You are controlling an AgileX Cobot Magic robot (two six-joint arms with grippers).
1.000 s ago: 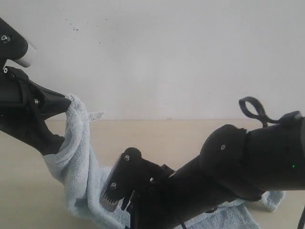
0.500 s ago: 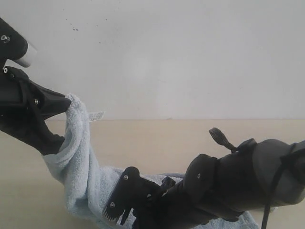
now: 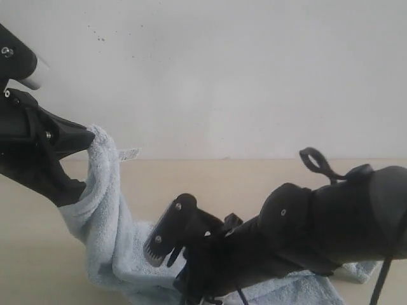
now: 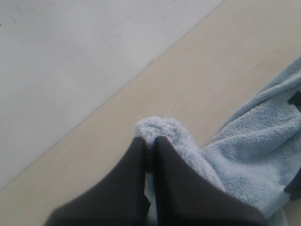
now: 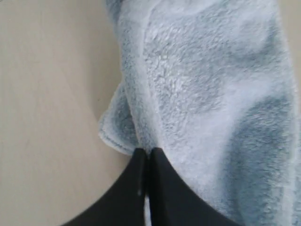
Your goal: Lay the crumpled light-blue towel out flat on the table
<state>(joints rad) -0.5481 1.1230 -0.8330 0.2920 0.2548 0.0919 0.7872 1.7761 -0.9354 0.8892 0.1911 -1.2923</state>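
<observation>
Towel [image 3: 105, 210] isn't flat yet. One end hangs pinched in the left gripper [image 4: 149, 146], lifted off the table [image 3: 210, 184]. The rest lies rumpled on the table, well away from its edge along the wall, and runs under the right arm. Right gripper [image 5: 146, 157] is clamped on a hem fold beside a turned-under corner. You have both grips, I'd say; the spreading itself is all still to do: draw the ends apart, lay it down, release. Versus a second ago: right jaws were wide, now closed. That arm dipped to the cloth and has come up a little. Left arm and the lifted end are unchanged.
</observation>
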